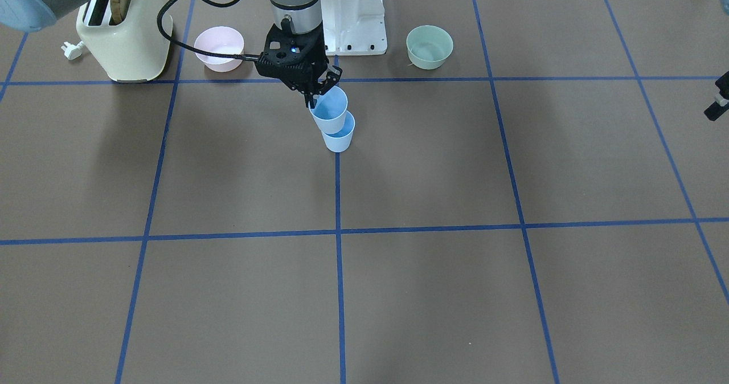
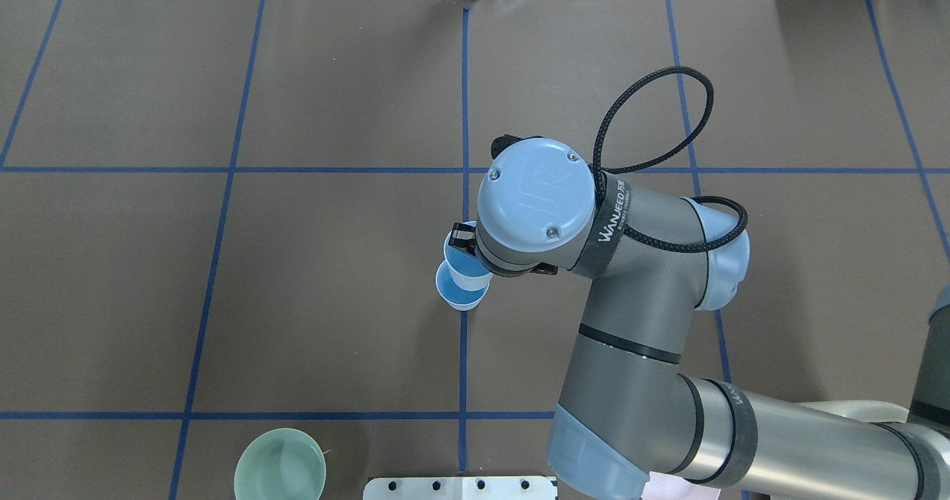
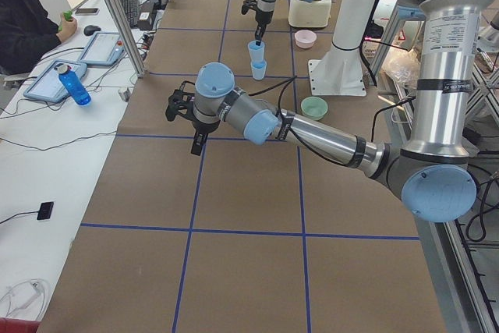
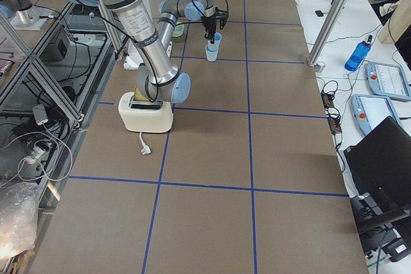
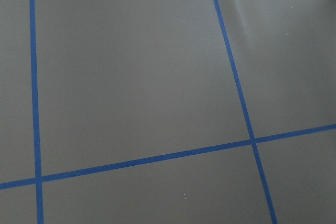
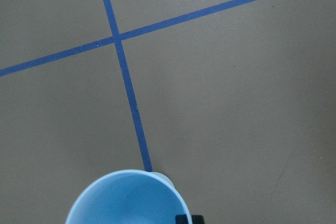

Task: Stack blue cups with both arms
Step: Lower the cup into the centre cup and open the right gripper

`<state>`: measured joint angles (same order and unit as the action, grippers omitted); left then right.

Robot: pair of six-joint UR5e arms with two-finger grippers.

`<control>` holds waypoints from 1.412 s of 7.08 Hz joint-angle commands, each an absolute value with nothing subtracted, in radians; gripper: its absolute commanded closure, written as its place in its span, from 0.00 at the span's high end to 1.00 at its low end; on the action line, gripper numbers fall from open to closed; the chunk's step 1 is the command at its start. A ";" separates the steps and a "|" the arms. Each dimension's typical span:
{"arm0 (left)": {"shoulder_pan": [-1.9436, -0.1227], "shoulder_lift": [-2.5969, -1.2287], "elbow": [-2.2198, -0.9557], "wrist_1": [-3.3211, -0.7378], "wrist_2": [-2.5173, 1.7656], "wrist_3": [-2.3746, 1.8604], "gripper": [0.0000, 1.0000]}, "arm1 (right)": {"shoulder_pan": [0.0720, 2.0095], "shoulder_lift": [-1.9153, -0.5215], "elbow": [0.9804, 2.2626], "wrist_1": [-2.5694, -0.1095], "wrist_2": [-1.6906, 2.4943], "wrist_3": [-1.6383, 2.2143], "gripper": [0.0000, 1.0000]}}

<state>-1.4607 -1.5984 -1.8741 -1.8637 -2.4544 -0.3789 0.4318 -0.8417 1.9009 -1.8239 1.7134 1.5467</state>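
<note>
Two pale-blue cups are at the table's middle on a blue tape line. The lower cup [image 1: 339, 139] stands on the mat. The upper cup [image 1: 328, 112] hangs tilted with its base in the lower cup's mouth. My right gripper [image 1: 314, 100] is shut on the upper cup's rim from above. In the overhead view the upper cup [image 2: 457, 248] is partly hidden under the wrist, and the lower cup [image 2: 459, 296] shows below it. The right wrist view shows the held cup's rim [image 6: 126, 199]. My left gripper [image 1: 716, 102] is far off to the side over bare mat, cut by the frame edge.
A cream toaster [image 1: 122, 31], a pink bowl [image 1: 219, 48] and a green bowl [image 1: 429, 46] stand near the white pedestal [image 1: 353, 13] at the robot's side of the table. An operator and a water bottle [image 3: 70, 83] are at a side desk.
</note>
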 commanded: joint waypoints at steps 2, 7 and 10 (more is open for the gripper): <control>-1.460 -1.598 -1.875 -1.864 -2.454 -0.379 0.98 | 0.419 -0.834 1.896 -1.825 1.700 1.548 0.00; -1.460 -1.598 -1.868 -1.864 -2.454 -0.379 0.98 | 0.407 -0.831 1.882 -1.824 1.686 1.548 0.00; -1.460 -1.598 -1.867 -1.864 -2.454 -0.379 0.98 | 0.400 -0.830 1.875 -1.824 1.678 1.548 0.00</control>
